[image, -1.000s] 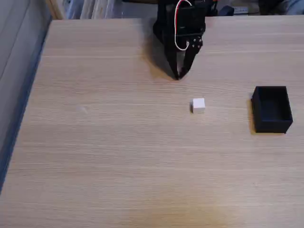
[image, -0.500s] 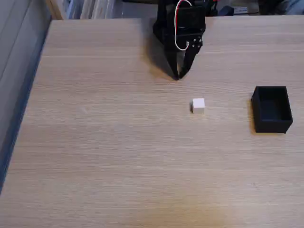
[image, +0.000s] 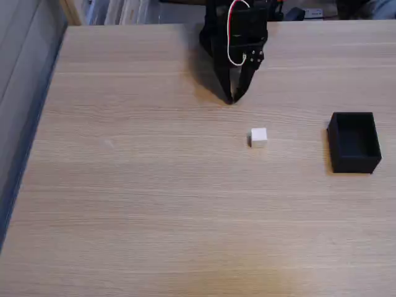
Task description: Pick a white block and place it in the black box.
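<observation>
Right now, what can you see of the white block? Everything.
The white block is a small plain white cube, matte, with no markings visible. It sits flat on the wooden table, alone near the middle in the fixed view. Nothing but the table touches it: the tool is apart above it in the picture, the black box well to its right.

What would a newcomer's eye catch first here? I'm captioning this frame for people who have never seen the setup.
Probably the black gripper at the top centre of the fixed view, fingertips together and pointing down at the pale wooden table. Next, the small white block alone near the middle, and the open-topped black box at the right edge.
</observation>
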Available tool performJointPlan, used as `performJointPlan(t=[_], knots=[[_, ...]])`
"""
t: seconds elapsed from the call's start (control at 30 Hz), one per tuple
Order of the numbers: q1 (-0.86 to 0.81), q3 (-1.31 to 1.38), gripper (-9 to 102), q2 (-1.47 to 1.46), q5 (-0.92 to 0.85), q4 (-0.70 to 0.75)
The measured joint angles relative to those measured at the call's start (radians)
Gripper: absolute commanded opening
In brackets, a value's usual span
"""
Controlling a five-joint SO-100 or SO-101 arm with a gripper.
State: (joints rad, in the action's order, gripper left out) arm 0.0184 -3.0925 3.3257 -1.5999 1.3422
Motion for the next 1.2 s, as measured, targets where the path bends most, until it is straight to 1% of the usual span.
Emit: performJointPlan(t=[0.63,0.83,1.07,1.2], knots=[[-0.020,0.000,0,-0.002,-0.017,-0.003],[-0.028,0.034,0,-0.149,-0.046,-0.054],[0.012,0.218,0,-0.405,-0.011,-0.121],[0.026,0.342,1,-0.586,0.041,-0.138]])
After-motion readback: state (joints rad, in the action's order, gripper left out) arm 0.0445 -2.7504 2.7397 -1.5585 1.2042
